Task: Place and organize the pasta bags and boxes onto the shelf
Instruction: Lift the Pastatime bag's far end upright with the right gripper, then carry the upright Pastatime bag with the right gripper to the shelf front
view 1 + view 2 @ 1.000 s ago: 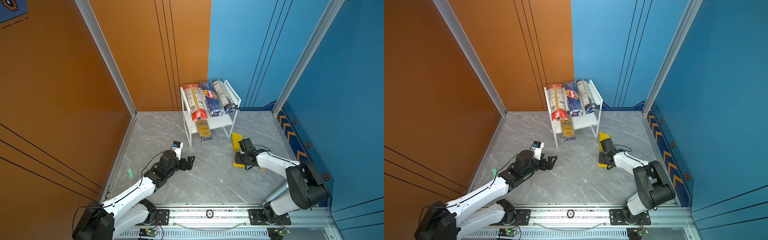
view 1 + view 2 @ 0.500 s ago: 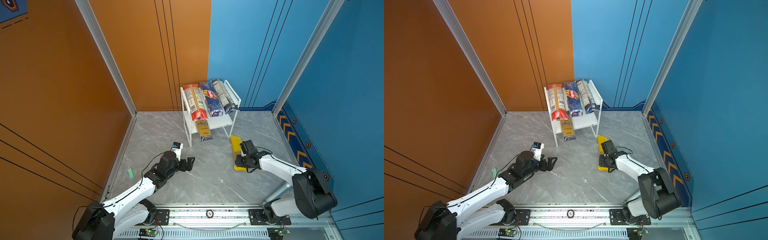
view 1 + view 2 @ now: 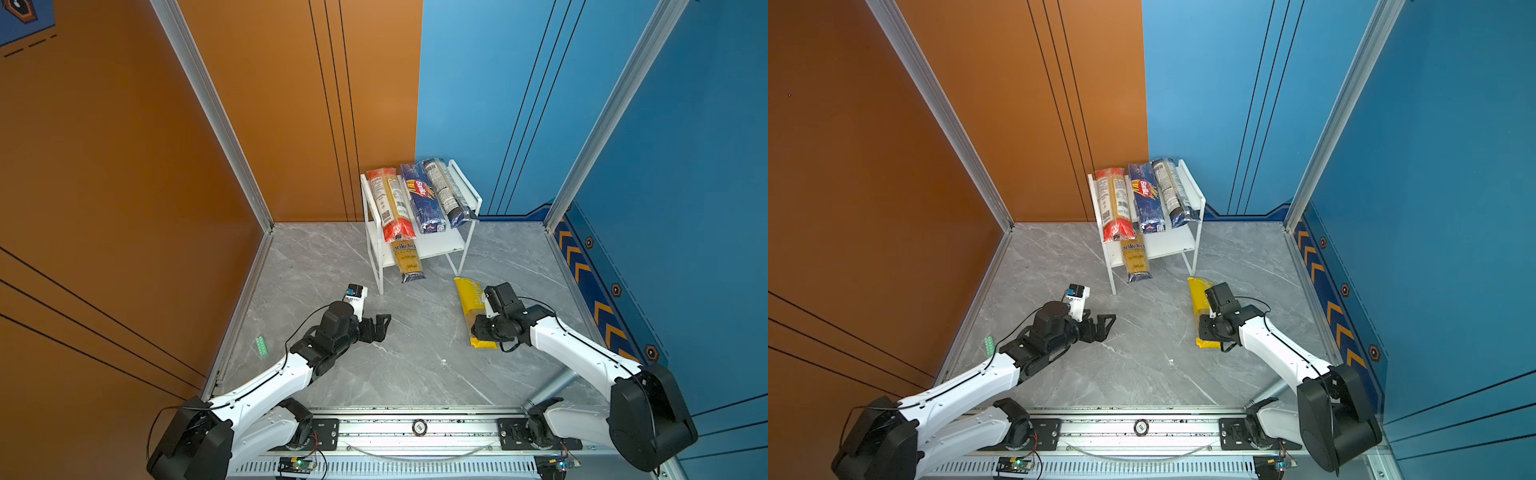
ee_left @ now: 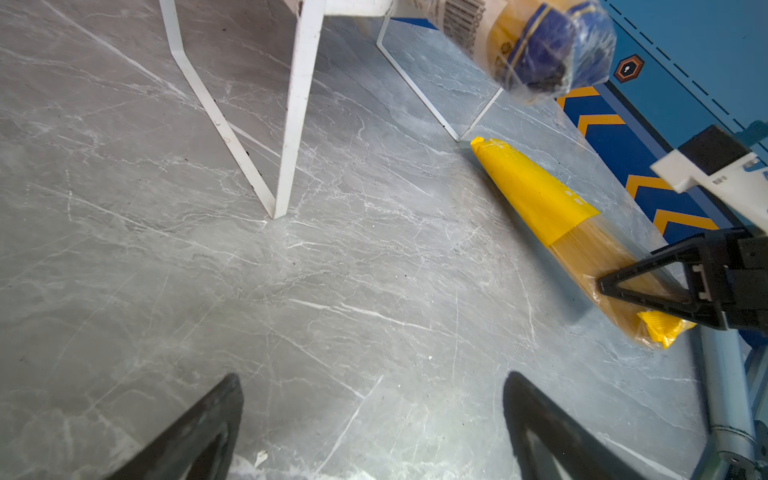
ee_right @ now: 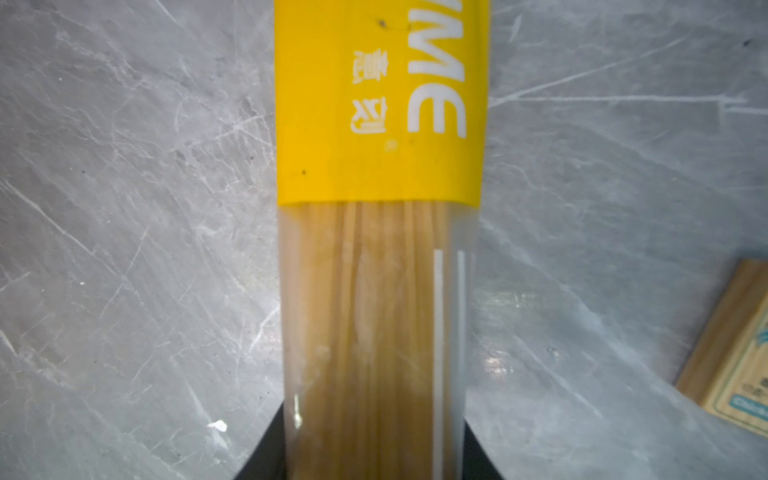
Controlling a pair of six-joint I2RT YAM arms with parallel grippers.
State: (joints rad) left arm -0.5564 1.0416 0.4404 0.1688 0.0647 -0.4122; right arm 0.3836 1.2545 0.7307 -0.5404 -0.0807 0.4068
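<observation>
Between the right fingers [image 5: 270, 461] sits the bright yellow spaghetti pack [image 5: 378, 124], pinched across its clear window from both sides while it hangs just off the table [image 3: 415, 365]. That grip is well toward the near end, so most of the pack runs out ahead of the fingertips. Raise it slowly and level, because the long front will want to sag. Squeeze lightly too, those strands look brittle.

Further ahead of the fingertips stands the shelf [image 3: 440, 245]. Its lower board shows bare room beside the yellow-and-blue pack [image 3: 405, 262] poking out the front, so feeding lengthwise between the legs looks the clean route. Up top, the red-ended pack [image 3: 390, 203], the Barilla pack [image 3: 422, 195] and the clear dark-blue-labelled pack [image 3: 446, 191] lie side by side.

Right arm reaches low and forward, wrist tipped down over the pack. Well off to the side, the left fingers [image 4: 220, 407] are spread wide and empty, low over the table, arm stretched forward.
</observation>
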